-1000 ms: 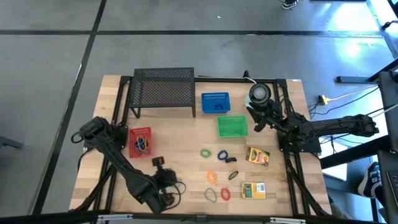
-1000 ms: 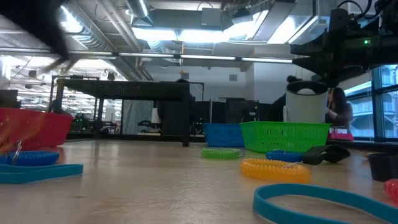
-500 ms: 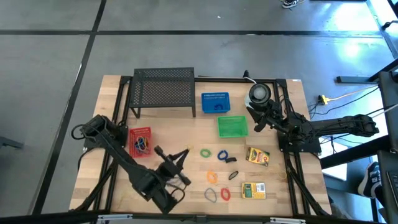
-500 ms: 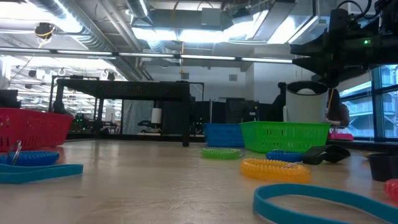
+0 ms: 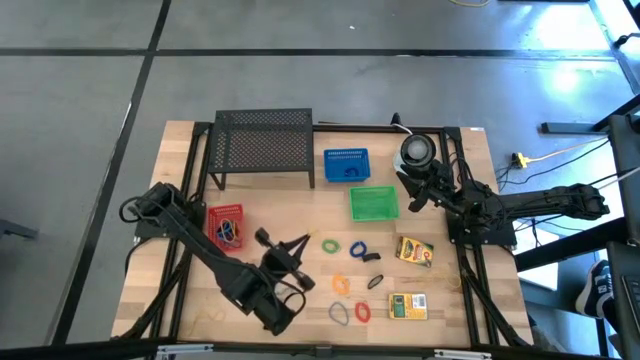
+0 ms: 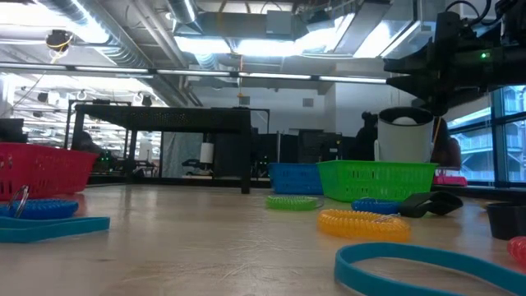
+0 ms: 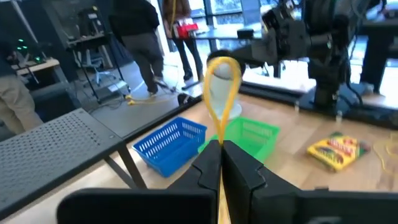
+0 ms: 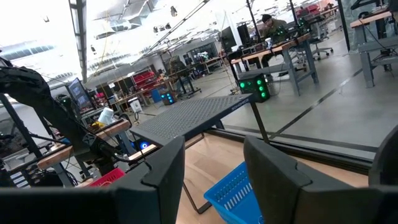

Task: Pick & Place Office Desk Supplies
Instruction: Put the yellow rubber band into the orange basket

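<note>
My left gripper [image 5: 301,244] hangs over the table's near middle, shut on a tan rubber band [image 7: 221,87]. Loose supplies lie flat on the table to its right: a green loop [image 5: 331,245], a blue loop [image 5: 358,250], an orange loop [image 5: 341,285], a red loop [image 5: 361,312], black clips [image 5: 374,258] and two yellow boxes [image 5: 414,250] [image 5: 408,306]. My right gripper [image 5: 408,196] waits open at the far right, above the table, with nothing between its fingers [image 8: 163,167]. My left gripper pinches one end of the rubber band [image 7: 219,140] between its two shut fingers [image 7: 206,163]. The fingers lie about level, pointing toward the table's far right. The rest of the band stands out past the fingertips as an open narrow loop, lifted clear of the table.
A red basket [image 5: 225,228] with items stands at the left, a blue basket [image 5: 346,165] and a green basket [image 5: 374,203] toward the back right. A black mesh shelf [image 5: 263,140] stands at the far edge, a round grey-white object [image 5: 417,150] at the far right.
My left gripper has risen and swung from the near edge toward the table's right, and its wrist has rolled. It has stayed shut on the band, which is carried clear of the table.
</note>
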